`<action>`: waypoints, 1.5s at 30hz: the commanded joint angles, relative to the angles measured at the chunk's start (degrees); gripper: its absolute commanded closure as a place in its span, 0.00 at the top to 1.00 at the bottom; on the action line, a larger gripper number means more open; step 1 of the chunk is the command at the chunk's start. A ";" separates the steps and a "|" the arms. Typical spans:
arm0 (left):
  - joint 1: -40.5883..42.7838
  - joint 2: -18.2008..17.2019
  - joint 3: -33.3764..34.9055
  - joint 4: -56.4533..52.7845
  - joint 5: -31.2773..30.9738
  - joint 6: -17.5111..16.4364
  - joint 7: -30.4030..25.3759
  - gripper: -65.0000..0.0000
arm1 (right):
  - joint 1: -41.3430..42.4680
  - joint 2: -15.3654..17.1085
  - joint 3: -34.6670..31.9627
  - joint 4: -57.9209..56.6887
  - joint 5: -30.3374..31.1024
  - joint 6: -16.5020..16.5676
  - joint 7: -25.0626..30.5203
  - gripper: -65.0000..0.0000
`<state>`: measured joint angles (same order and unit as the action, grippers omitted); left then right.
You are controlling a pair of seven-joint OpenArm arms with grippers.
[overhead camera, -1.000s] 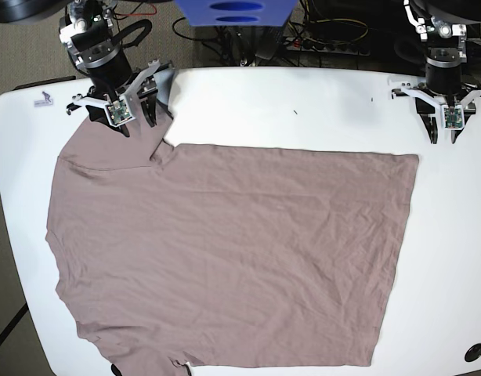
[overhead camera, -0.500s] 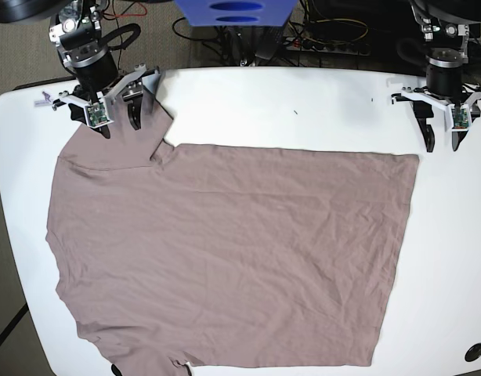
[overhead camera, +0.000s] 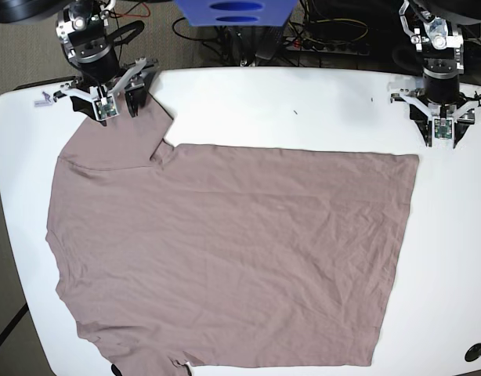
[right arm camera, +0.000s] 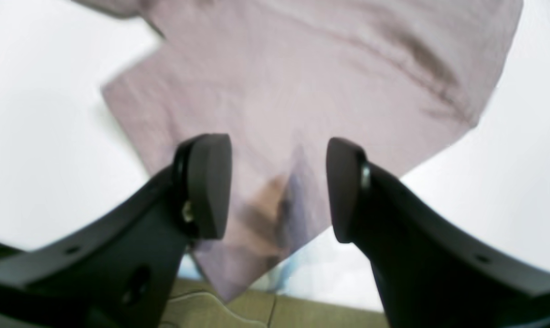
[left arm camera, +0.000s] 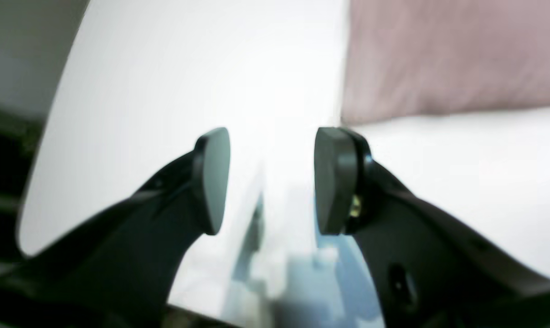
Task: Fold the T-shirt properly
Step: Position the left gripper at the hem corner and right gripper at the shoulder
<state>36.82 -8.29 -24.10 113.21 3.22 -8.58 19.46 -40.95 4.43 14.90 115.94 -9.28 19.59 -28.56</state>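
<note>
The T-shirt (overhead camera: pixel 225 258) lies spread flat on the white table (overhead camera: pixel 303 110), mauve-brown and softly wrinkled, hem toward the right. One sleeve points to the far left corner; the other hangs over the near edge. My right gripper (overhead camera: pixel 115 106) hovers open above the far sleeve (right arm camera: pixel 302 91), holding nothing; in the right wrist view (right arm camera: pixel 279 187) the jaws stand wide apart over the cloth. My left gripper (overhead camera: pixel 440 131) is open and empty over bare table just beyond the shirt's far hem corner (left arm camera: pixel 439 54). In the left wrist view (left arm camera: pixel 270 180) its jaws stand apart.
A blue object (overhead camera: pixel 234 12) and cables lie behind the table's far edge. A small sticker (overhead camera: pixel 43 99) marks the far left corner. A black hole (overhead camera: pixel 475 352) sits at the near right corner. The table's rounded edges bound both sides.
My right gripper has stayed in about the same place over the far sleeve. My left gripper has shifted slightly back near the far right edge. The shirt has not moved.
</note>
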 commanded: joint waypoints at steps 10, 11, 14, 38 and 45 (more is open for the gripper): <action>-4.35 -0.85 0.07 -3.99 -8.73 -0.12 -1.31 0.40 | -0.49 0.27 -0.73 2.91 2.00 0.02 1.79 0.40; -4.38 -0.90 -0.01 -4.25 -9.56 -0.20 -1.42 0.40 | -0.54 0.28 -0.75 2.87 2.09 0.04 1.81 0.40; -4.27 -1.03 -0.23 -4.76 -11.67 -0.32 -1.50 0.40 | -0.62 0.36 -0.69 2.84 2.43 0.09 1.80 0.42; -7.45 -3.62 6.66 -5.51 4.15 -0.09 -4.68 0.42 | 0.44 0.38 1.91 2.19 2.28 0.72 -2.05 0.47; -7.53 -3.33 6.20 -5.83 1.97 -0.18 -3.98 0.42 | 0.30 0.41 1.65 1.96 1.80 0.45 -2.24 0.47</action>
<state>28.45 -11.35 -17.08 106.65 7.51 -9.17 16.12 -40.27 4.58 16.51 117.10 -7.60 20.45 -31.75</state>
